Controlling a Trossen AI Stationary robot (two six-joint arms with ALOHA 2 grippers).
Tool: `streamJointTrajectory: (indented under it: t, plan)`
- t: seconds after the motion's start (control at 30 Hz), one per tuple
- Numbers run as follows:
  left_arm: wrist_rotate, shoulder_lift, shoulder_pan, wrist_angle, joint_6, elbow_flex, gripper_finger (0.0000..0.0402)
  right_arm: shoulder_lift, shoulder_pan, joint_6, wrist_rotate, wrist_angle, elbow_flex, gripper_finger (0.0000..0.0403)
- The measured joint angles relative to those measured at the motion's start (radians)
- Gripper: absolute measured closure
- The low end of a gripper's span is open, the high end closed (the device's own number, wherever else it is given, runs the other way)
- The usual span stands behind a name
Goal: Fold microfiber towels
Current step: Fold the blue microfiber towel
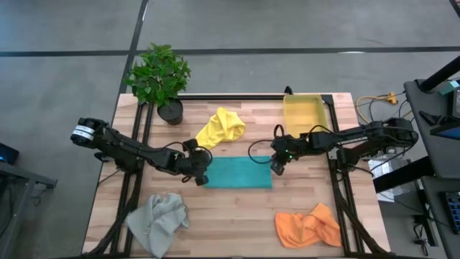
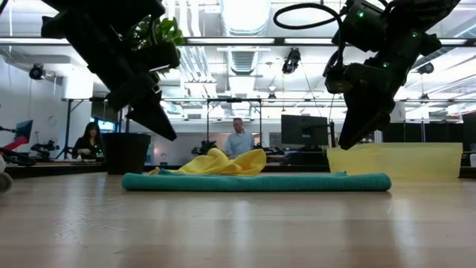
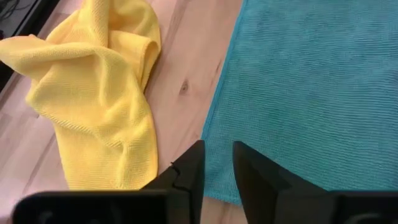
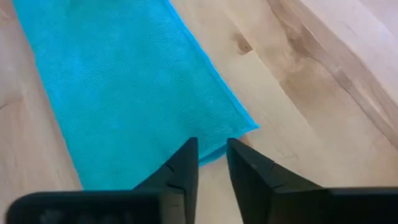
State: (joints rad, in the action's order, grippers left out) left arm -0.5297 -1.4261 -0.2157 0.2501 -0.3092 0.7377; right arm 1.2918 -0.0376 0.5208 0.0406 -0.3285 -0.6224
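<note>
A teal towel [image 1: 239, 173] lies flat as a long folded strip in the middle of the table. My left gripper [image 1: 202, 178] hovers over its left end, slightly open, with nothing between the fingers [image 3: 217, 146]. At the strip's right end my right gripper [image 1: 277, 169] is also slightly open and empty, above the corner [image 4: 212, 142]. In the low view both sets of fingertips stand clear above the teal towel [image 2: 256, 182]. A crumpled yellow towel [image 1: 221, 127] lies just beyond it. A grey towel [image 1: 158, 219] and an orange towel [image 1: 307, 226] lie bunched near the front edge.
A yellow plastic bin [image 1: 305, 115] stands at the far right of the table, behind my right arm. A potted plant [image 1: 159, 75] stands at the far left corner. Bare wood shows in front of the teal strip, between the grey and orange towels.
</note>
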Motion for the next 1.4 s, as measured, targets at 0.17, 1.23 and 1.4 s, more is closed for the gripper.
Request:
streamJointTrajectory:
  t: [0.17,1.23,1.4]
  plan:
    - [0.010,0.010,0.000,-0.002,-0.009,0.011,0.0315,-0.009,0.009,0.006,-0.105,0.035,0.000,0.0293]
    - [0.566,-0.196,-0.054,-0.207,-0.262,0.018,0.0401,0.314,0.165,0.141,-0.001,0.083,-0.097,0.0394]
    - [0.645,-0.196,-0.080,-0.284,-0.265,0.020,0.0401,0.297,0.123,0.091,0.051,-0.078,-0.128,0.0394]
